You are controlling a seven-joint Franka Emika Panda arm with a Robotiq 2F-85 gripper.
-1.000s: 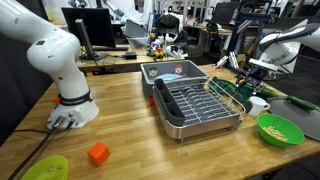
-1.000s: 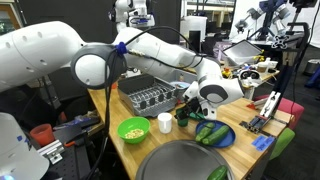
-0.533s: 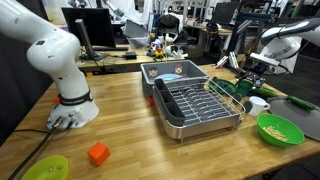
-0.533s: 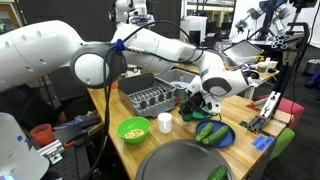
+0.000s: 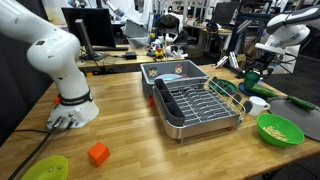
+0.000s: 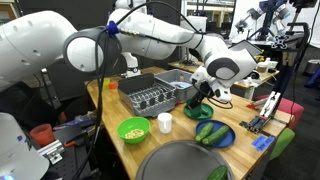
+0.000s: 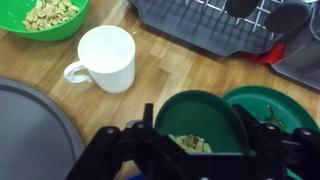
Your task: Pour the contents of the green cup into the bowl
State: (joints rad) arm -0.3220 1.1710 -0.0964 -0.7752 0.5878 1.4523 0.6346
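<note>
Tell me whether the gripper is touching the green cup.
Touching. The wrist view shows the gripper clamped against both sides of the green cup.

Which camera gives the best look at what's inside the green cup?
The wrist view: it looks straight down into the green cup, showing tan bits at its bottom. Both exterior views show only the cup's outside, small and distant; its contents are hidden.

The small dark green cylindrical cup is clamped upright in the gripper, held aloft just beside the white mug, with tan bits inside. The round lime-green plastic bowl, holding yellowish-tan bits, rests on the mug's far side.
</note>
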